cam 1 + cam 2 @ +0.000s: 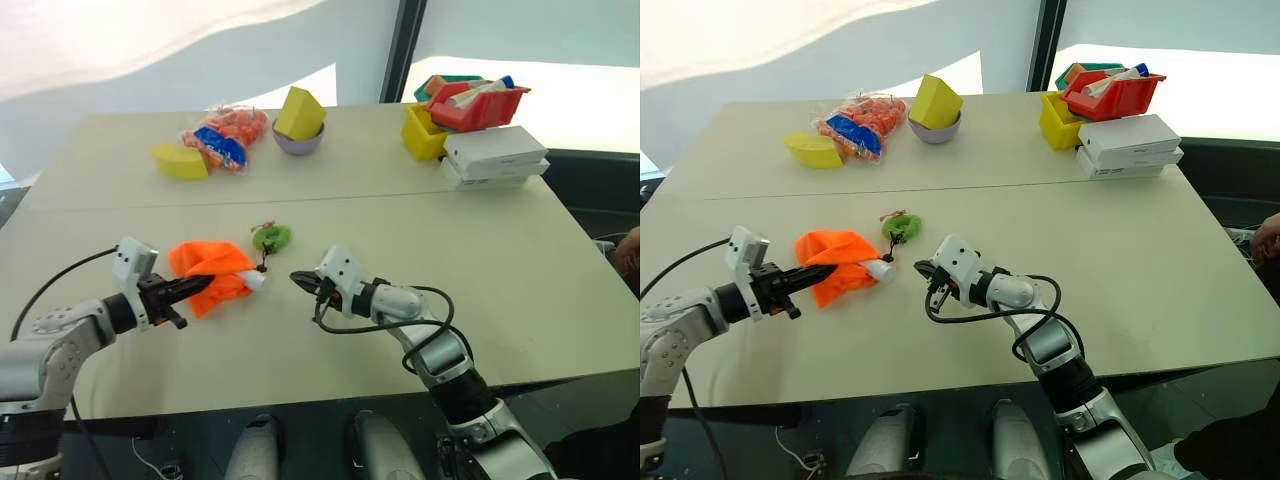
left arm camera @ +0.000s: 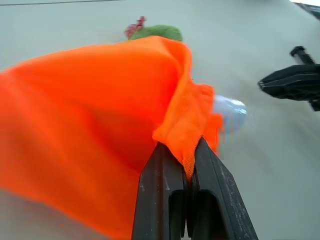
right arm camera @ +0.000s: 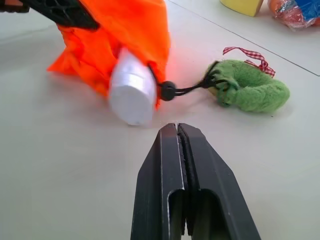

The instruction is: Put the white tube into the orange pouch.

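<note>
At pouch mouth, white tube (image 3: 131,87) pointed cap-first at your closed, empty right claw (image 1: 298,279); left claw (image 2: 192,165) pinched orange pouch (image 1: 207,272) rim.

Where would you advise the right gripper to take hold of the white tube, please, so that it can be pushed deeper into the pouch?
Probably at the cap end of the white tube, coming from the right gripper's side. That end pokes out of the orange pouch's mouth toward it, low over the table, while the rest is wrapped in fabric. The left gripper pinches the pouch's rim beside it.
</note>
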